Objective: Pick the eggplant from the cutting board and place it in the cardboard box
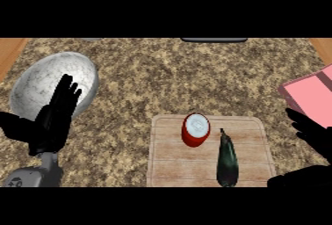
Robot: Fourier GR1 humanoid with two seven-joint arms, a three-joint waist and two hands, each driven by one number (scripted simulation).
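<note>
On a speckled granite counter [194,74], the robot's left hand [55,116] stands at the left of the view, fingers straight and raised, holding nothing, its fingertips overlapping the near edge of a large grey marbled bowl [52,74] that sits at the far left. Toward the middle, a pale wooden cutting board [168,162] lies at the near side of the counter. On its far half stands a red can [196,130] with a white top. Just right of the can, apart from it, the dark eggplant [227,160] lies flat on the board's right half; its long axis runs near to far, almost in line with the board's right edge, with the thin stem pointing away toward the far side and the rounded end at the board's near edge. At the right, the right hand [311,134] shows as a dark shape near the view's edge, beside the board and clear of the eggplant; whether its fingers are open or curled cannot be told. Beyond it, at the far right, is a pink box [314,94] with a flap open.
</note>
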